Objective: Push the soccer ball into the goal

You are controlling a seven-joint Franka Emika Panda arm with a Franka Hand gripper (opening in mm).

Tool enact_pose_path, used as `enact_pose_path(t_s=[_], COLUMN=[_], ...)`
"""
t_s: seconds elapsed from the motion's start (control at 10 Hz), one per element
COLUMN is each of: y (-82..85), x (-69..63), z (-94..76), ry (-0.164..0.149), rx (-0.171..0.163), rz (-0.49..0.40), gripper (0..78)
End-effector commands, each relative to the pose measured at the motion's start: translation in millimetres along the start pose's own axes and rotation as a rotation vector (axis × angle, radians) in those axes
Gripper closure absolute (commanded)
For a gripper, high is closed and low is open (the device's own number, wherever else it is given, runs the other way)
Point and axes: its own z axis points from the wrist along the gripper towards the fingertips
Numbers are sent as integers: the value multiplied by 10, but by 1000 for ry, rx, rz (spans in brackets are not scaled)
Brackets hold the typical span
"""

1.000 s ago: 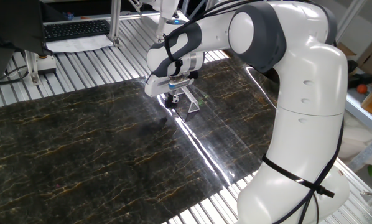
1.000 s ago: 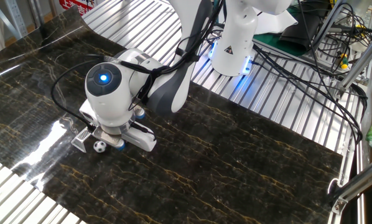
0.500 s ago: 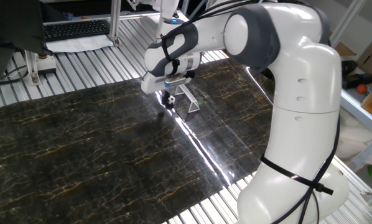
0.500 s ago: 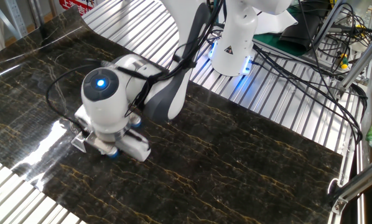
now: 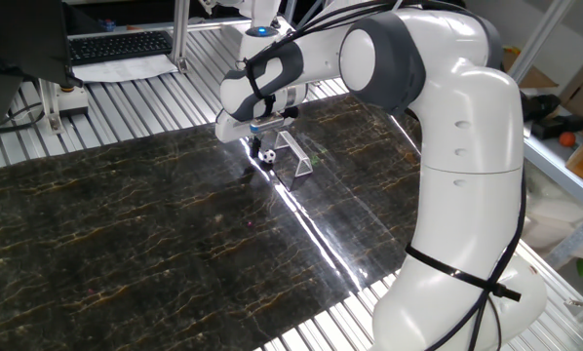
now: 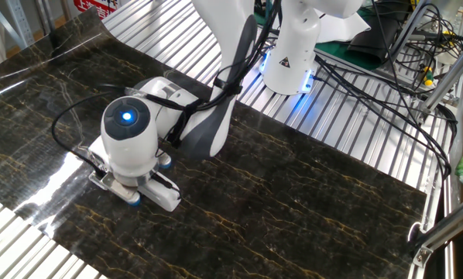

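The soccer ball (image 5: 268, 154), tiny, white with black patches, lies on the dark marble-patterned mat (image 5: 155, 224) just left of the goal (image 5: 297, 156), a small silver metal frame. My gripper (image 5: 255, 144) hangs low over the mat, just up and left of the ball, on the side away from the goal. Its dark fingers look pressed together and hold nothing. In the other fixed view the gripper head (image 6: 128, 139) covers the ball and nearly all of the goal.
The mat lies on a ribbed metal table (image 5: 136, 107). A keyboard and papers (image 5: 121, 49) sit at the back. The robot base (image 6: 293, 54) and loose cables (image 6: 386, 85) stand at the far side.
My gripper has slid a little left, away from the goal, uncovering more of the ball in one fixed view. In the other fixed view the head now hides the ball seen a second ago.
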Motion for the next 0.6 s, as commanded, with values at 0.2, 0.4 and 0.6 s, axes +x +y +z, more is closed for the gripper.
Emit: enact_pose_path(t_s=[0.2, 0.4, 0.6], y=[-108, -150, -240], x=[-20, -20, -18], z=[33, 51, 86], ry=[-6, -5, -15], rx=[-2, 34, 118], rz=[-10, -30, -95], gripper=[776, 776, 776])
